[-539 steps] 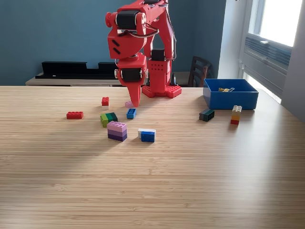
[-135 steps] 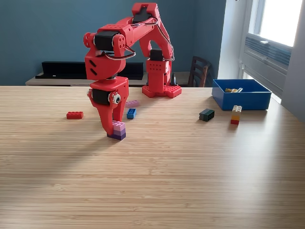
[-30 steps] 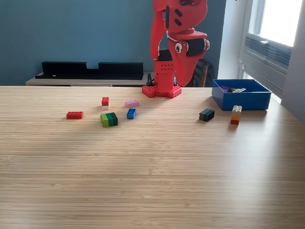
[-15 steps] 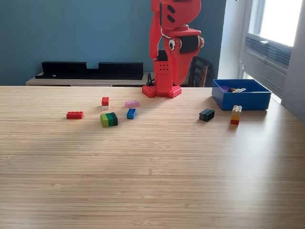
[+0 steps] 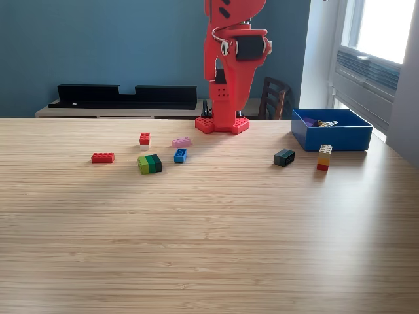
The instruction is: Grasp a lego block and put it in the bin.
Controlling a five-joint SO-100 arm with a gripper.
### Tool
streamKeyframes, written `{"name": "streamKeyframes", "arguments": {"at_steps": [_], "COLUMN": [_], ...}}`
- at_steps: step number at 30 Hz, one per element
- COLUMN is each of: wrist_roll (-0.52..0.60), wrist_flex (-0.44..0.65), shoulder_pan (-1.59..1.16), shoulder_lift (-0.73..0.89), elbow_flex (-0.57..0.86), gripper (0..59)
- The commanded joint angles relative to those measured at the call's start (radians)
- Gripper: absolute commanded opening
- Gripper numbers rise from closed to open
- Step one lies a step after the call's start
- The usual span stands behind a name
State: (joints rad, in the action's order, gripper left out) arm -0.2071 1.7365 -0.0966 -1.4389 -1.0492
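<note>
The arm [image 5: 232, 59] stands upright over its red base [image 5: 222, 123] at the far side of the table [image 5: 209, 235], with the gripper [image 5: 230, 98] hanging down in front of the base column. Red on red, its jaws cannot be separated from the background, so whether they stand apart or together cannot be told; no block is visible in or against them. The bin [image 5: 327, 129] sits at the exterior view's right, near the far edge, with some small pieces visible inside. Judged from this, the arm is between grasps, and a fresh block must be chosen. Loose blocks remain on the table: a dark green block [image 5: 283, 157] and a stacked white, yellow and red piece [image 5: 324, 157] near the bin; toward the exterior view's left, a blue block [image 5: 180, 155], a pink block [image 5: 181, 141], a green pair [image 5: 150, 163], a small red and white block [image 5: 145, 139] and a flat red block [image 5: 102, 157]. The next move calls for swinging toward 1 block, lowering with jaws parted, and squaring them to its sides.
</note>
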Motion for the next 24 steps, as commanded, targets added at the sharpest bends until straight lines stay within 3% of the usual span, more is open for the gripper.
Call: {"name": "streamKeyframes", "arguments": {"at_steps": [1,7,15,17,22,24], "wrist_roll": [0.026,0.02,-0.117,-0.138,-0.198,-0.216], "wrist_flex": [0.011,-0.003,-0.009,-0.025,-0.106,-0.138], "shoulder_pan": [-0.057,-0.097,-0.276,-0.333,-0.462,-0.5], "shoulder_lift": [-0.089,-0.089,-0.087,-0.087,-0.087,-0.086], "elbow_flex": [0.046,0.02,-0.049,-0.095,-0.238,-0.279], "gripper": [2.0,2.3,3.7,8.1,29.5,34.9]}}
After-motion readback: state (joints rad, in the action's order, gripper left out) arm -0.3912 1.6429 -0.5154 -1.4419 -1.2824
